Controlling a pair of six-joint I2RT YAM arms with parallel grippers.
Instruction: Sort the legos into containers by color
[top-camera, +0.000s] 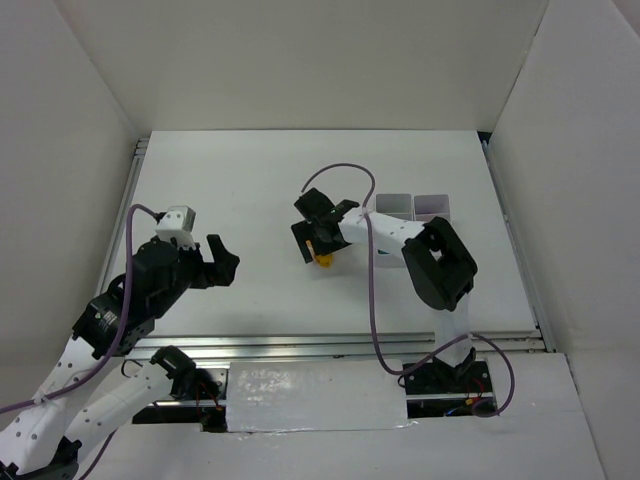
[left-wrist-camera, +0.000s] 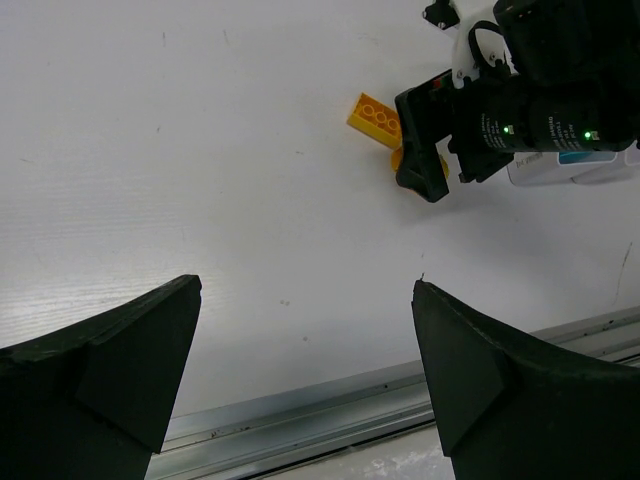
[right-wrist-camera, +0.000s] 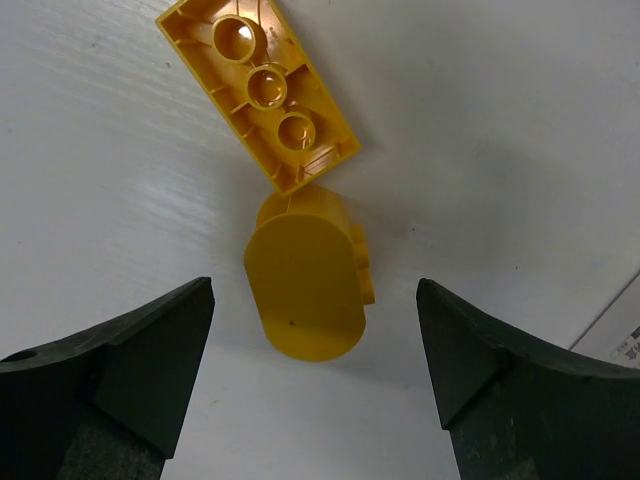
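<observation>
I'm hovering the right gripper (right-wrist-camera: 312, 295), jaws spread wide and empty, over the yellow oval brick (right-wrist-camera: 305, 285), which is lying on the worktop (right-wrist-camera: 520, 120) right against an upturned yellow rectangular brick (right-wrist-camera: 258, 90), so I'm judging this the pick-up step. Next I'm needing to descend and close on the oval alone, then carry it to the white tray (top-camera: 413, 205) nearby. The left gripper (left-wrist-camera: 307, 288) is idling, also spread wide.

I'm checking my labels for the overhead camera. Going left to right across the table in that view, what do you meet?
In order: left gripper → right gripper → tray. The yellow bricks lie right under the right gripper, so their place in the order is unclear and they are left out.
</observation>
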